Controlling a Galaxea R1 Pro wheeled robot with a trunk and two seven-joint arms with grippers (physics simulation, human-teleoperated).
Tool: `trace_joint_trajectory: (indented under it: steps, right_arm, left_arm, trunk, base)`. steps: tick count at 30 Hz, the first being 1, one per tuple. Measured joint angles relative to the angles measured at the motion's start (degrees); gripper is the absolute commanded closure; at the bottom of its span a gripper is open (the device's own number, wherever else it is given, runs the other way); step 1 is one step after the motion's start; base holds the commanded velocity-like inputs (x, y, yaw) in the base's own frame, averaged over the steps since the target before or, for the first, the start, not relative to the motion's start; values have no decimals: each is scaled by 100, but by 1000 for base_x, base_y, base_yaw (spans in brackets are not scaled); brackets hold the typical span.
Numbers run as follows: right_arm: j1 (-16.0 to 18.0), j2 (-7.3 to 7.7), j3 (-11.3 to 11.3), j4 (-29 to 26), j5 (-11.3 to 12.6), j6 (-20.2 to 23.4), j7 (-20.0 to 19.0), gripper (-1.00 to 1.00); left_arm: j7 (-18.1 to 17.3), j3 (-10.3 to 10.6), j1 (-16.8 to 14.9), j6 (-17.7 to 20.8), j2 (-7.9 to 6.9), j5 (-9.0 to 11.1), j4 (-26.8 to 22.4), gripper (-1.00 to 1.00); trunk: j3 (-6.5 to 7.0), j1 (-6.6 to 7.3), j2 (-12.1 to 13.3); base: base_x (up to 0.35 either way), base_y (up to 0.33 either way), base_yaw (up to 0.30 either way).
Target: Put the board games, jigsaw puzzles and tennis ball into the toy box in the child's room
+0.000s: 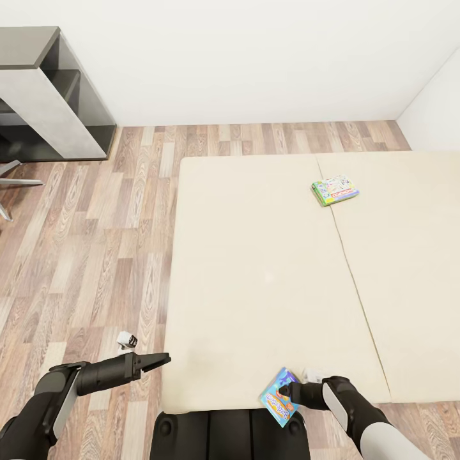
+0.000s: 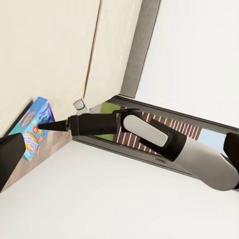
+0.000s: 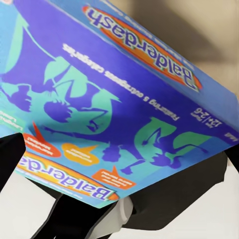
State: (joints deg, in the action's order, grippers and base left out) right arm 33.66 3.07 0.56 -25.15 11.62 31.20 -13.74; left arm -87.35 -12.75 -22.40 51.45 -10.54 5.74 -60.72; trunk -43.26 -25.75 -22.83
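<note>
A light blue board game (image 1: 278, 396) hangs tilted at the near edge of the bed (image 1: 255, 268), with my right gripper (image 1: 289, 388) shut on it. Its blue "Balderdash" cover (image 3: 119, 99) lies between that gripper's dark fingers (image 3: 11, 159). From the left wrist view, the right gripper's tip (image 2: 41, 128) meets the same box (image 2: 31, 127) at the mattress edge. A green-edged board game (image 1: 335, 190) with a white colourful cover lies flat far out on the beige mattress. My left gripper (image 1: 163, 360) hovers open over the floor, just left of the bed's near corner, holding nothing.
A dark grey desk with a white panel (image 1: 54, 102) stands at the back left against the white wall, with chair legs (image 1: 16, 182) beside it. Wood-plank floor (image 1: 96, 243) stretches left of the bed. The bed's grey frame (image 2: 144, 45) runs along the wall.
</note>
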Motion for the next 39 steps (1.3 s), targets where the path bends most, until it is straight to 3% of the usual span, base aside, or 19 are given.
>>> trace_joint_trajectory:
  steps: [16, 39]
  right_arm:
    - [0, -2, 0, -3, 1, -7, -8, -100]
    - [0, -115, -8, -39, -4, -11, -127, -100]
  left_arm:
    - [0, 0, 0, 6, 3, -1, 0, -100]
    - [-1, 0, 0, 5, 0, -1, 0, -100]
  trunk:
    - [0, 0, 0]
    - [0, 0, 0]
  base:
    - [0, 0, 0]
    - [0, 0, 0]
